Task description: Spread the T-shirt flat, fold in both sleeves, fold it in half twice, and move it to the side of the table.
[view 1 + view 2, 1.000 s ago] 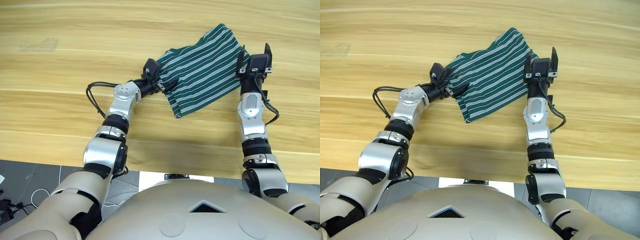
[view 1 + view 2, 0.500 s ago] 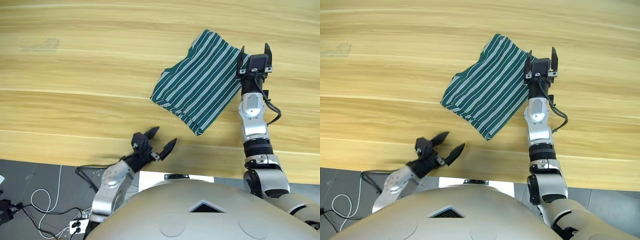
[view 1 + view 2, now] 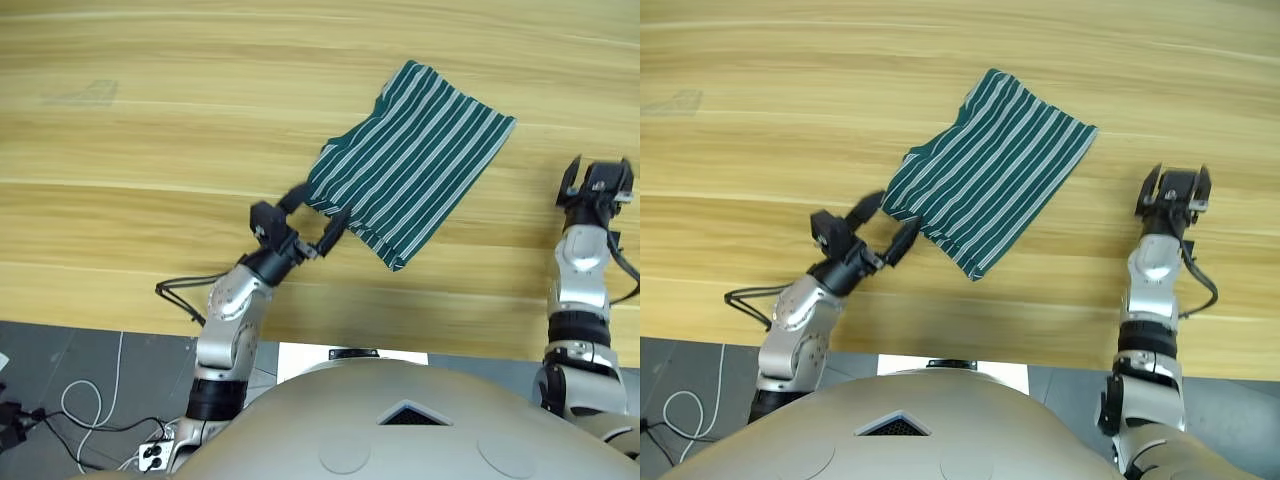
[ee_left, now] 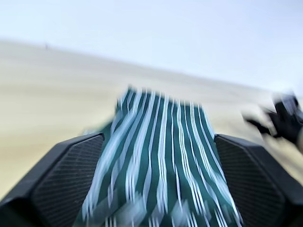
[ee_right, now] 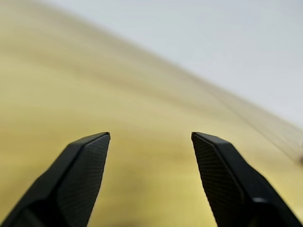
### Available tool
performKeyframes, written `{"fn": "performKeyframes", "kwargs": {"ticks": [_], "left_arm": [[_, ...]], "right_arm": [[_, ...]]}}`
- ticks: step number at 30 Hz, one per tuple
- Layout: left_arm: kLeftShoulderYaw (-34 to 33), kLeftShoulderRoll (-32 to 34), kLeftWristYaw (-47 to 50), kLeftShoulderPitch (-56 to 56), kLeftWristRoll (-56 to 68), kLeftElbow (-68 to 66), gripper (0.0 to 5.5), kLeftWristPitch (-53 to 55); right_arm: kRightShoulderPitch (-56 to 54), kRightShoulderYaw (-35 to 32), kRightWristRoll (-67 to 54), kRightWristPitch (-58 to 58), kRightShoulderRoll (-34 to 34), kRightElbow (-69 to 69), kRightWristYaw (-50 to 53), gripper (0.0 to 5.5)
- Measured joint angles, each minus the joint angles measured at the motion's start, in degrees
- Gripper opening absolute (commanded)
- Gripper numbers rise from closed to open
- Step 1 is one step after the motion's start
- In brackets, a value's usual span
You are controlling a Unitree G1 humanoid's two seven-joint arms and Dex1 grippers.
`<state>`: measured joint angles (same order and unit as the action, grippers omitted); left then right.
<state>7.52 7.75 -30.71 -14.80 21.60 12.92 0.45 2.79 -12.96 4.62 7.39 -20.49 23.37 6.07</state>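
Observation:
The folded green-and-white striped T-shirt (image 3: 412, 160) lies flat on the wooden table (image 3: 150, 150), turned diagonally. My left gripper (image 3: 315, 212) is open at the shirt's near left corner, one finger on each side of that corner. In the left wrist view the striped cloth (image 4: 161, 146) runs between the two black fingers (image 4: 66, 182). My right gripper (image 3: 598, 176) is open, apart from the shirt, over bare wood to its right. The right wrist view shows its fingertips (image 5: 90, 156) spread above the table.
The table's near edge (image 3: 120, 318) runs just behind my left forearm, with grey floor and cables (image 3: 60, 420) below it. Bare wood surrounds the shirt on all sides.
My left arm has risen from the table's near edge to the shirt's near left corner. My right gripper has pulled back from the shirt's right edge, to the right and nearer me.

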Motion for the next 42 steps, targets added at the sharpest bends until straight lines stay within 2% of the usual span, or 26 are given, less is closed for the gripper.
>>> {"fn": "performKeyframes", "kwargs": {"ticks": [3, 6, 10, 15, 18, 22, 26, 30, 35, 38, 42], "left_arm": [[-2.1, -1.3, 4.9, 6.0, -1.2, -4.6, 4.31, 3.1], [-1.9, 0.7, 7.7, 12.3, -6.5, -10.6, 4.31, 6.1], [1.9, 3.6, 6.6, 26.6, -15.2, -27.1, 4.31, 7.3], [4.8, 2.1, 4.6, 36.9, -18.8, -45.6, 4.31, 5.0], [5.0, 1.1, 4.6, 40.8, -19.7, -52.9, 4.31, 1.6], [4.8, 1.0, 4.8, 40.1, -19.6, -55.3, 4.31, -1.6], [4.2, 2.2, 4.8, 30.4, -18.9, -43.1, 4.31, -1.2], [4.2, 4.4, 4.8, 11.9, -15.1, -19.5, 4.31, 3.4], [5.0, 5.0, 7.9, -9.3, -11.4, 2.2, 4.31, 11.8], [5.4, 3.9, 11.0, -16.7, -9.1, 9.5, 4.31, 16.2], [6.2, 2.3, 13.3, -17.7, -8.5, 10.6, 4.31, 17.3]], "right_arm": [[2.3, 1.4, -0.4, -6.2, 1.4, -7.4, -1.3, 3.19], [-1.7, 3.3, 0.2, -10.1, 2.5, -6.6, -1.2, 3.19], [-9.8, 6.0, 0.9, -14.2, 4.3, -2.6, -1.3, 3.19], [-12.9, 8.3, 1.3, -14.4, 6.6, -2.3, -1.2, 3.19], [-13.4, 9.4, 1.8, -14.3, 7.5, -2.3, -1.1, 3.19], [-12.8, 9.1, 1.9, -14.1, 8.1, -3.8, -1.0, 3.19], [-12.4, 8.0, 1.7, -14.0, 8.2, -4.5, -1.0, 3.19], [-12.4, 7.8, 1.7, -13.9, 8.2, -4.3, -1.0, 3.19], [-12.4, 7.2, 1.7, -13.9, 8.4, -4.3, -0.3, 3.19], [-13.4, 5.9, 1.3, -13.9, 8.3, -4.3, 0.2, 3.19], [-14.0, 6.5, 1.3, -13.9, 8.2, -4.2, -0.1, 3.19]]}}
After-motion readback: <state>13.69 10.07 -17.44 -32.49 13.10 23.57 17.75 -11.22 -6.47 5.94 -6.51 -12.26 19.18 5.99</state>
